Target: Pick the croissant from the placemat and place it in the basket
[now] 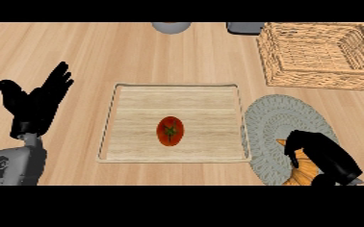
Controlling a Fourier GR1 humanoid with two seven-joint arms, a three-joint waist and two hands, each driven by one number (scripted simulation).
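The croissant (304, 169) lies at the near edge of the round grey placemat (279, 120) with the right hand (321, 155) over it, fingers curled down around it — the left hand (39, 100) rests spread at the left, fingers up — and the basket (313, 54) sits beyond on the counter (107, 48).

Single head cam, steep downward look at counter (107, 48), fairly close.
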